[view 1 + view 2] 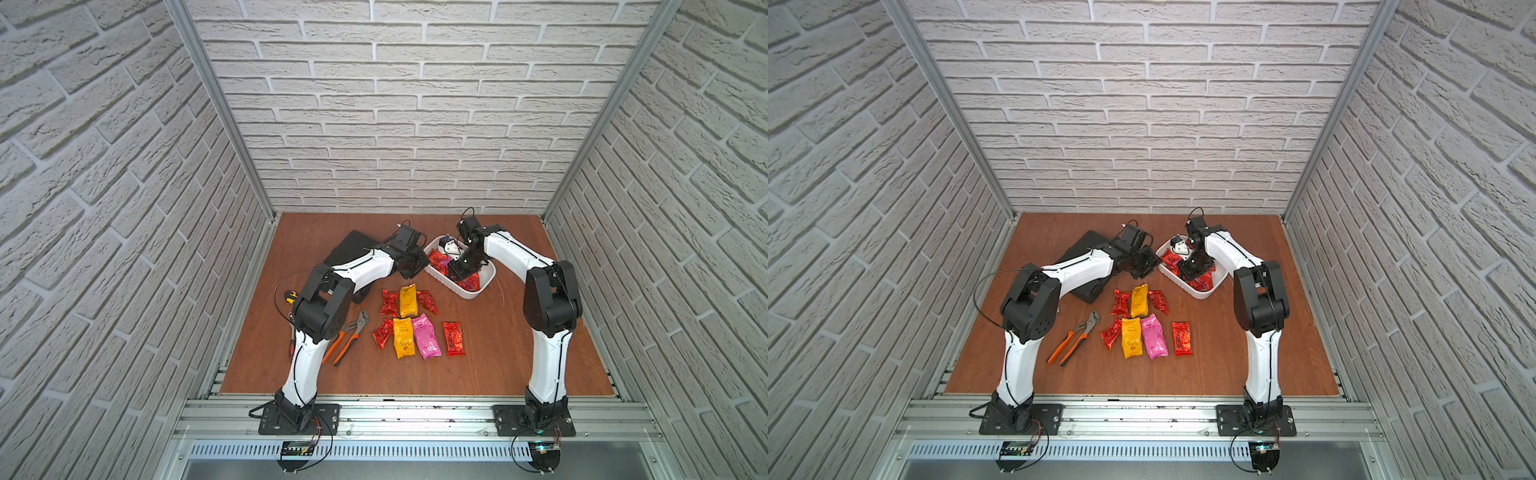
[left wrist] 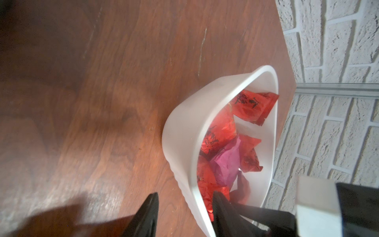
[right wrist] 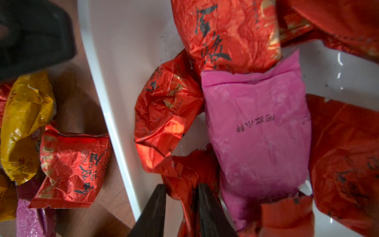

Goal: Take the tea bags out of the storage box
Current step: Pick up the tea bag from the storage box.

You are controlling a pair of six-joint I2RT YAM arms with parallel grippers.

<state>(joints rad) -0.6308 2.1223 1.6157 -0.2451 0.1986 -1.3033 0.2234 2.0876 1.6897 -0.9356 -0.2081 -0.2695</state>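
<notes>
Well, several tea bags (image 3: 256, 127) lie in the storage box (image 1: 465, 291), where the right pincer (image 3: 182, 185) is closing around a red tea bag (image 3: 184, 170). The left pincer (image 2: 185, 194) is spread, straddling the box wall, and more bags rest on the surface (image 1: 498, 353) beside it.

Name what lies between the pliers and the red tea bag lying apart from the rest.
Going from the pliers: a red tea bag, a yellow tea bag, a pink tea bag, then the separate red bag. Both top views show this.
</notes>
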